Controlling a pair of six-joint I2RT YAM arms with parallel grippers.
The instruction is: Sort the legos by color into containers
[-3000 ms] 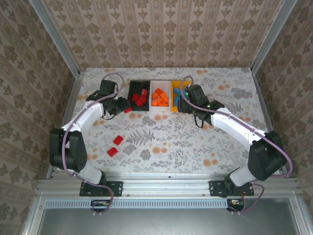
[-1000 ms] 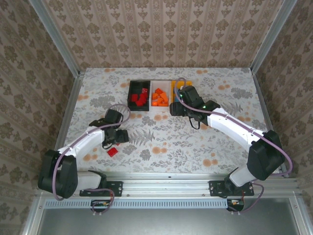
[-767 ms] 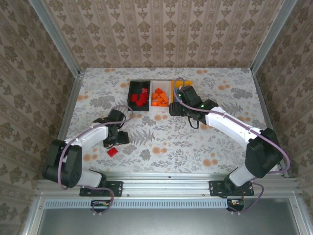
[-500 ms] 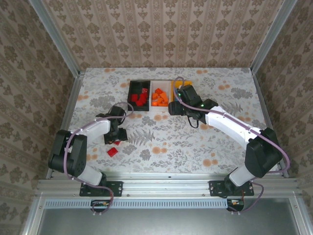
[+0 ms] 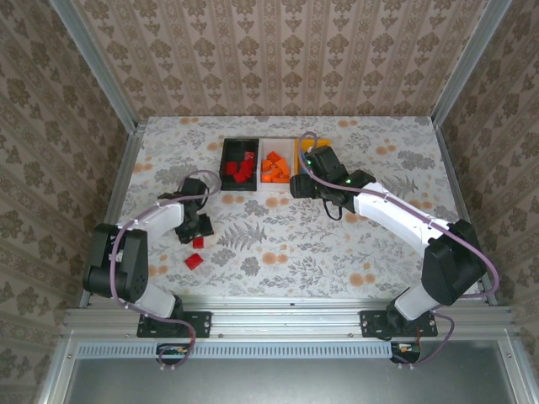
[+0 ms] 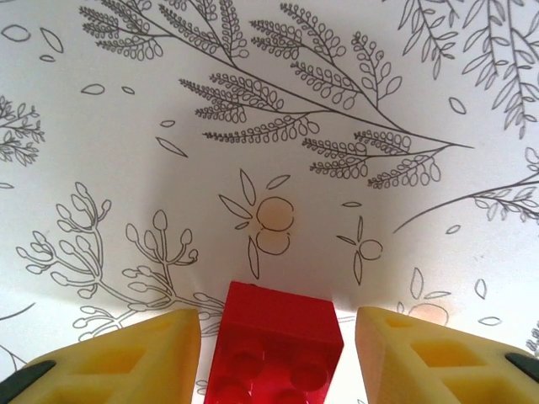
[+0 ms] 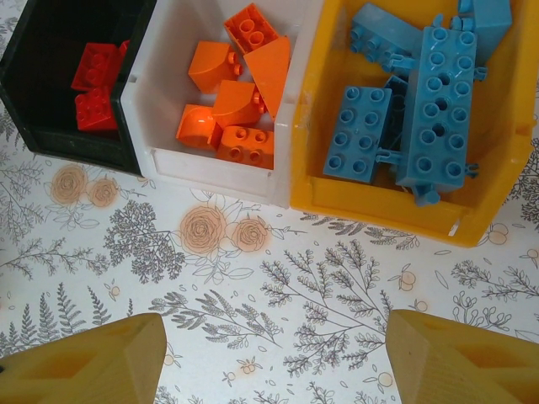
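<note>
While the top external view is looking down on the flowered tabletop [image 5: 379, 244], the left pincer [image 5: 195, 229] is hanging low at centre left, right over a red lego [image 5: 198, 243]; its opening is not readable from up here. A second red lego [image 5: 194, 261] is lying just below and left of the first. At the upper middle, the black bin [image 5: 224, 164], the white bin [image 5: 274, 188] and the orange-yellow bin [image 5: 301, 151] are sitting side by side in a row. The right pincer [image 5: 300, 188] is hovering at the near edge of the orange-yellow bin.

In the left wrist view, the left pincer [image 6: 274, 324] is standing spread at the bottom of the frame, its yellow fingers [image 6: 109, 358] flanking the red lego [image 6: 274, 353] with a narrow gap on each side.

In the right wrist view, the right pincer [image 7: 274, 358] is gaping wide across the bottom corners, with bare tabletop between its fingers [image 7: 84, 362]. Across the top, red legos [image 7: 97, 84] are lying in the black bin at upper left, orange legos [image 7: 236, 101] in the white bin, and blue legos [image 7: 421, 109] in the orange-yellow bin at upper right.
</note>
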